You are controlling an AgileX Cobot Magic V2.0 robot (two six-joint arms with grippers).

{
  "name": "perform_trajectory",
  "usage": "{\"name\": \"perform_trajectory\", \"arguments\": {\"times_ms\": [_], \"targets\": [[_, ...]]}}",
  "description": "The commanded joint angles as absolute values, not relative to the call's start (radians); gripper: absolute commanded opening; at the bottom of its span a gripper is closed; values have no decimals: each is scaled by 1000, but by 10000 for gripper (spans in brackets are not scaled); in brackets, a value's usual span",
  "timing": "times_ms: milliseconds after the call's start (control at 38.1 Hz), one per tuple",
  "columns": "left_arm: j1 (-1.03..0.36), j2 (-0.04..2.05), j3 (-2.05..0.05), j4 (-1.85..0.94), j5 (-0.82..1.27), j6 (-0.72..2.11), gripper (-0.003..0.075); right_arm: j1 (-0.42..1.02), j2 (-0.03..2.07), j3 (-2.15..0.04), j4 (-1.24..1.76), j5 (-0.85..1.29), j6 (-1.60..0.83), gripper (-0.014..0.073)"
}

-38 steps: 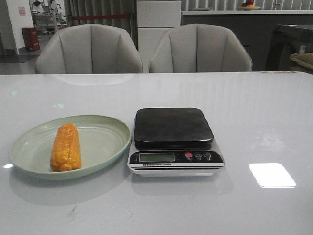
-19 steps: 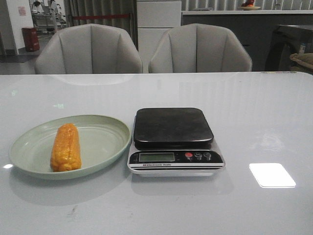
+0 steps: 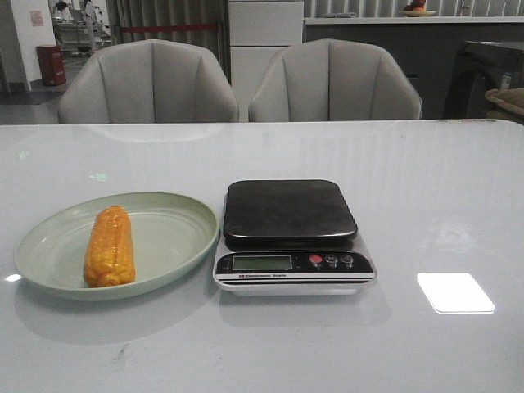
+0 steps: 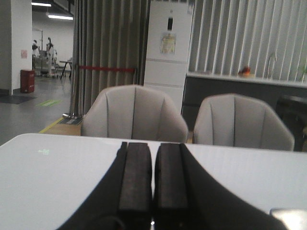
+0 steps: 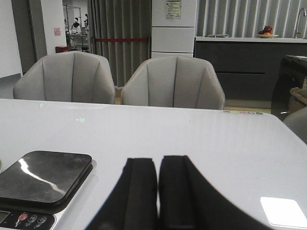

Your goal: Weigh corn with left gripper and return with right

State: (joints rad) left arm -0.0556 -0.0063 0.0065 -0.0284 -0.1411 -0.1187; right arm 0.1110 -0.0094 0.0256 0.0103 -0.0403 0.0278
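The orange-yellow corn lies on the pale green plate at the left of the white table in the front view. The scale, with a black top and a display at its front, stands just right of the plate; it also shows in the right wrist view. Neither arm shows in the front view. My left gripper is part open and empty above bare table. My right gripper is part open and empty, to the right of the scale. The corn is out of both wrist views.
Two grey chairs stand behind the table's far edge. A bright light patch lies on the table at the right. A corner of the scale shows in the left wrist view.
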Motion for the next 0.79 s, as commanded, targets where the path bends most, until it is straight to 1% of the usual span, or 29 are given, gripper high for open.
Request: {"name": "perform_trajectory", "arguments": {"times_ms": [0,184,236,394,551,761], "targets": [[-51,-7,-46,-120,-196,-129,114,105,-28,36,0,-124,21,186],[-51,128,-264,-56,74,-121,114,106,-28,36,0,-124,21,186],[-51,181,-322,-62,104,-121,114,106,-28,36,0,-124,21,186],[-51,299,-387,-110,93,-121,114,106,-28,36,0,-124,21,186],[-51,356,-387,-109,40,-121,114,106,-28,36,0,-124,21,186],[-51,384,-387,-109,47,-121,114,106,-28,36,0,-124,21,186]]}}
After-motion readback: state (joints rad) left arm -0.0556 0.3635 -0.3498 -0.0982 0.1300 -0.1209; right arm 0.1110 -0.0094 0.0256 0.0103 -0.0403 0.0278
